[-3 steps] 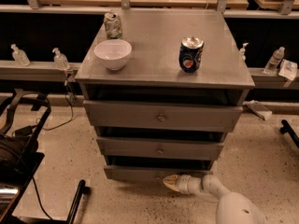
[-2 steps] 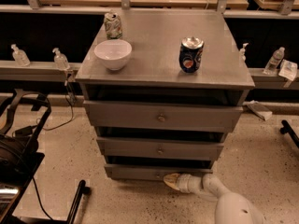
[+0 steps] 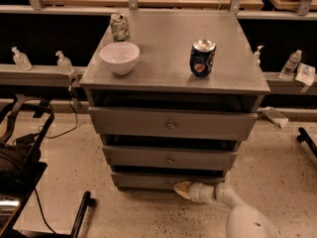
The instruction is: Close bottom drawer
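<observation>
The bottom drawer (image 3: 143,181) is the lowest of three grey drawers in the grey cabinet (image 3: 173,68). Its flat front stands only slightly out from the cabinet body. My gripper (image 3: 181,188) is low near the floor at the end of my white arm (image 3: 233,207), which comes in from the lower right. Its pale tip touches the drawer front near the middle.
On the cabinet top stand a white bowl (image 3: 120,57), a blue soda can (image 3: 202,58) and a green-white can (image 3: 119,27). Black equipment and cables (image 3: 20,152) stand at the left. Small bottles (image 3: 64,62) line a ledge behind.
The bottom drawer front sits slightly further in than a second ago, and my gripper has followed it towards the cabinet.
</observation>
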You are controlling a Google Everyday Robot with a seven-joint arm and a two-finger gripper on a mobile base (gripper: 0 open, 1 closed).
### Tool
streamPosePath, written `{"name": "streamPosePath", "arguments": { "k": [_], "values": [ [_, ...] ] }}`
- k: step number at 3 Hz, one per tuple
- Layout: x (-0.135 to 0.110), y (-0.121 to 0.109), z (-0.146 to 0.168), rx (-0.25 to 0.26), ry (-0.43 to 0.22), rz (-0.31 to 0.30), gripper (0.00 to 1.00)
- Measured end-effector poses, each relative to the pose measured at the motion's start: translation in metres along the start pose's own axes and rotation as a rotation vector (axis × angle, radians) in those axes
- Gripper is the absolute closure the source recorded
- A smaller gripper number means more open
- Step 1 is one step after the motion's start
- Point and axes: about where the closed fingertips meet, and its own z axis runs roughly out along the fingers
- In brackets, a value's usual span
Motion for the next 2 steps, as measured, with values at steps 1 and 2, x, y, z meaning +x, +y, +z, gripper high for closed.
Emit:
{"name": "streamPosePath", "arguments": {
  "k": [1, 2],
  "values": [
    [-0.001, 0.002, -0.005, -0.001, -0.019, 0.025, 1.00],
    [-0.005, 0.013, -0.013, -0.027, -0.046, 0.042, 1.00]
  ]
}}
